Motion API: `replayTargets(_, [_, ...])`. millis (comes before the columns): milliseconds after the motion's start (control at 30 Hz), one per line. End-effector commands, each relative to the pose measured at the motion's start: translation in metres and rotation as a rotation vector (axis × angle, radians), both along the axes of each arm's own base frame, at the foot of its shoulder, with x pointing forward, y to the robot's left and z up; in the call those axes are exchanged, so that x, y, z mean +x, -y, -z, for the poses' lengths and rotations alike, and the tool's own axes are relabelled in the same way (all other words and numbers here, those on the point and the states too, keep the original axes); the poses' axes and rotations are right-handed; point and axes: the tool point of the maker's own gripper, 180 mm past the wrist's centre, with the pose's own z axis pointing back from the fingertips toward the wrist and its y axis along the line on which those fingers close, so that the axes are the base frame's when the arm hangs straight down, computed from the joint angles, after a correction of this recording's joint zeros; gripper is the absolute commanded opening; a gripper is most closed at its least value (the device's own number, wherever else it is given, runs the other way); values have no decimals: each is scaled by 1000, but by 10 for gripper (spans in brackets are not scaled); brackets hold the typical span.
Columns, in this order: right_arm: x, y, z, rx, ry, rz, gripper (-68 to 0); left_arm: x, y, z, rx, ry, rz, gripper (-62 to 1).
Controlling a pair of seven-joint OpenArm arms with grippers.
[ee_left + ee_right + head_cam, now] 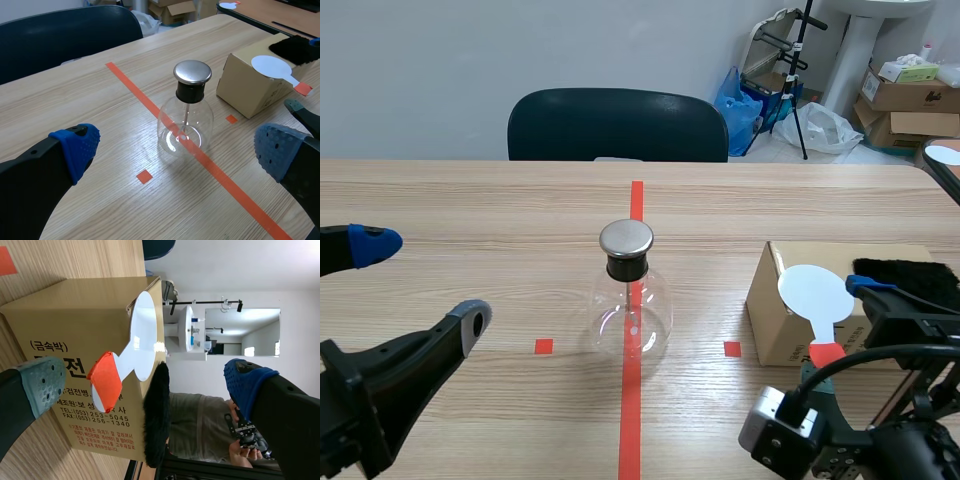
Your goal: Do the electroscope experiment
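Glass flask [631, 310] stood on the table [470, 200]. Left gripper [420, 283] was spread wide near it. Right gripper [144, 384] was spread wide by the white paddle [140, 335] on the box [65, 315].

A wooden table [470, 200] carries a glass flask [631, 322] with a metal cap, standing on the red tape line. A cardboard box [765, 310] sits to its right.

Korean print on the cardboard box [75, 310]
On the box's side, "(금속박)" is printed in brackets, with a large "전" under it. The smaller Korean lines below cannot be made out, and a "TEL" line and a "FAX" line are set among them. Part of the print is covered by the white paddle [145, 330].
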Motion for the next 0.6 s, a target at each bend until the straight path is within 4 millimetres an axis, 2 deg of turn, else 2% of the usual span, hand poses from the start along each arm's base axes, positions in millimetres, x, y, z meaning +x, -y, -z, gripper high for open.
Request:
replayTargets(0, [1,1,-5,-7,21,-7,4,1,4,-9,-30,25,-1,14])
replayTargets(567, [0,1,0,-20,0,-6,4,1,4,-9,-29,25,-1,14])
